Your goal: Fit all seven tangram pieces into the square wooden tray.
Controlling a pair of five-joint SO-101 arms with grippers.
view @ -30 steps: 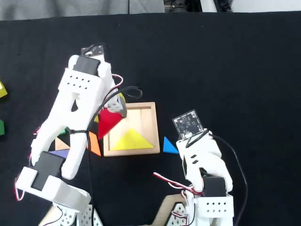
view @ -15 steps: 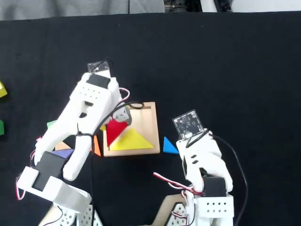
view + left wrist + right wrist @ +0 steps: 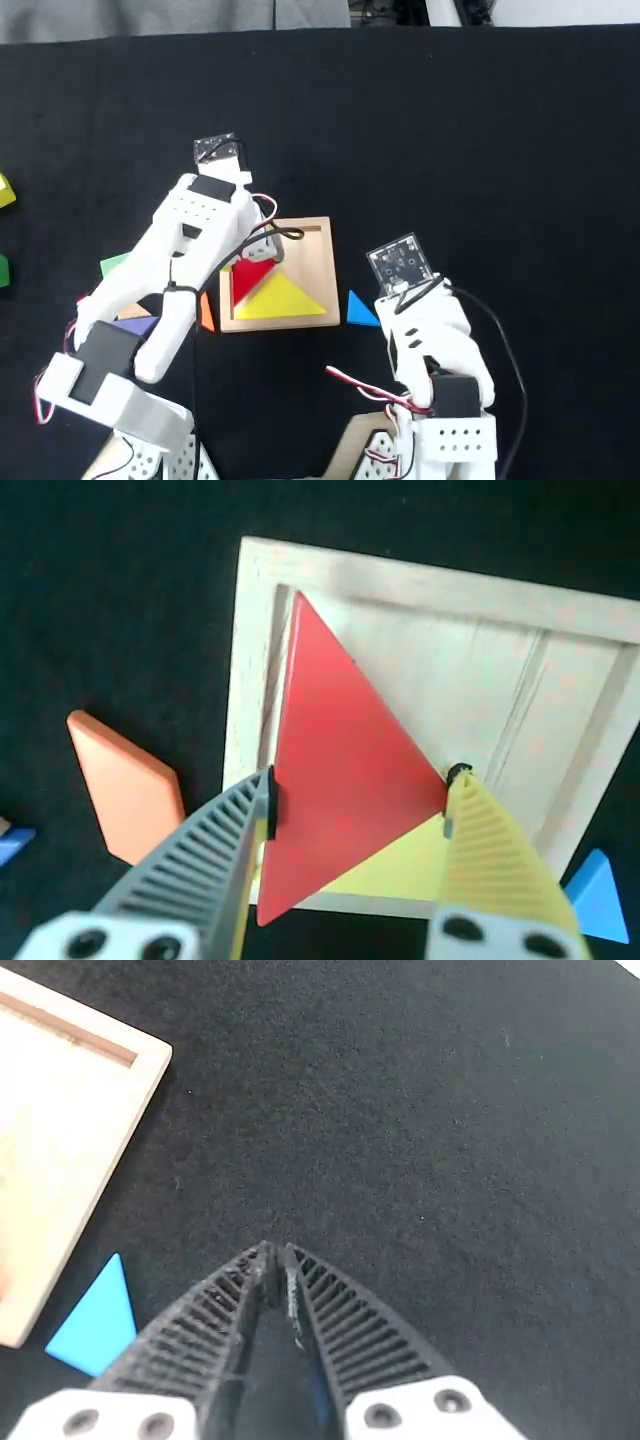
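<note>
— Where's the high camera?
— Off the arms and up above, looking down over the whole black table (image 3: pixel 480 120), far enough back to take in both arms.
— And the left wrist one?
— Right behind the left claw (image 3: pixel 363 780), looking out along its fingers, close over the wooden tray (image 3: pixel 252 660). The red triangle (image 3: pixel 340 770) pinched between the tips sits mid-view.
— The right?
— Behind the right claw (image 3: pixel 278 1252), low over the table.
— Shared ground?
— All three catch the tray and the blue triangle (image 3: pixel 95 1322) near the right claw.
</note>
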